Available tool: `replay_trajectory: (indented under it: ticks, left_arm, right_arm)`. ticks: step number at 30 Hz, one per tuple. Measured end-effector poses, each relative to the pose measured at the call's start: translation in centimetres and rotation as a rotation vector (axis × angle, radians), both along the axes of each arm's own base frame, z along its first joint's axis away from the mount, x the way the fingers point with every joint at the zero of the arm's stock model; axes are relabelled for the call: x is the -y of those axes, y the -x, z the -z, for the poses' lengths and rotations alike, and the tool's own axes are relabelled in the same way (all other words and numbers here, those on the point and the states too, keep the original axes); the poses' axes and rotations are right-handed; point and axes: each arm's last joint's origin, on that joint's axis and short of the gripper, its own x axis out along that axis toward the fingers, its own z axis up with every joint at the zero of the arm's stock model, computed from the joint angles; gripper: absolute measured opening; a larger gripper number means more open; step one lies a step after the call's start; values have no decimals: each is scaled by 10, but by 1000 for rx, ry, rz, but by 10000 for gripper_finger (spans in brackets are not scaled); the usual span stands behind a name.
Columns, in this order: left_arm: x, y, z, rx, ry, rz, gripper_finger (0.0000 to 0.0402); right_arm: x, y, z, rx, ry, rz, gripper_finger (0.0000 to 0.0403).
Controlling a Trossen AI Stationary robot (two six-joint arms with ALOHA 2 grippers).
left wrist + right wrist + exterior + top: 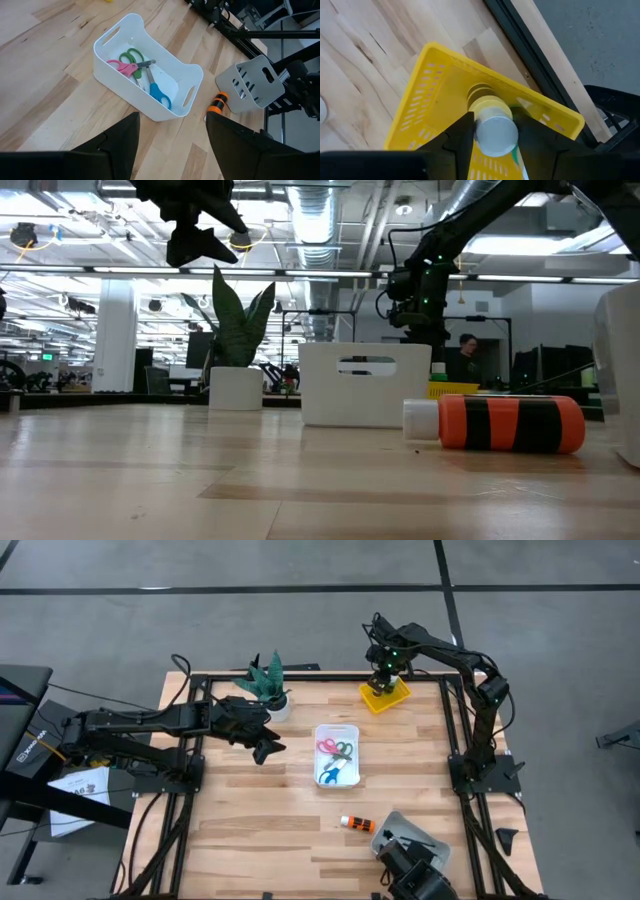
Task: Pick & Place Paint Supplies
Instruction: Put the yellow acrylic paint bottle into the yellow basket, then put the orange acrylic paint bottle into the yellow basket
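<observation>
My right gripper (383, 678) points down into the yellow tray (420, 95) at the table's far right, shut on a yellow paint bottle (492, 127) with a pale cap. Something green (516, 159) shows in the tray beside the bottle. An orange bottle (356, 824) lies on its side on the table near the front. Pink, green and blue scissors (137, 67) lie in the white tray (336, 730) at the table's middle. My left gripper (265, 748) hangs open above the table, left of the white tray, with nothing between its fingers. My right gripper pinches the yellow bottle between its two fingers at the cap end (495, 136), one finger (462, 135) on either side. The fingers come from above, pointing down. The bottle stands upright inside the yellow tray; its lower end is hidden by the cap.
A potted plant (266, 682) stands at the far left of the table. A grey tray (412, 840) sits at the near right, close to the orange bottle. Bare wood lies at the near left. A person (467, 358) shows in the room beyond the table.
</observation>
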Motion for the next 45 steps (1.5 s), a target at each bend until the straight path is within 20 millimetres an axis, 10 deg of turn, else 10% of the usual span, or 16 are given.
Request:
replay_trajectory:
  ticks: [7, 23, 33, 45]
  left_arm:
    - [0, -1, -2, 20, -2, 0, 222]
    - [0, -1, -2, 22, -5, 4, 222]
    - [2, -6, -9, 107, -15, 21, 222]
    - [11, -9, -12, 146, -54, 85, 222]
  right_arm:
    - [1, -1, -7, 22, 19, 19, 143]
    - [-10, 9, -96, 226, 201, 78, 177]
    - [-72, 37, -165, 486, 132, -42, 168]
    - [-159, 75, -201, 464, 17, -114, 155]
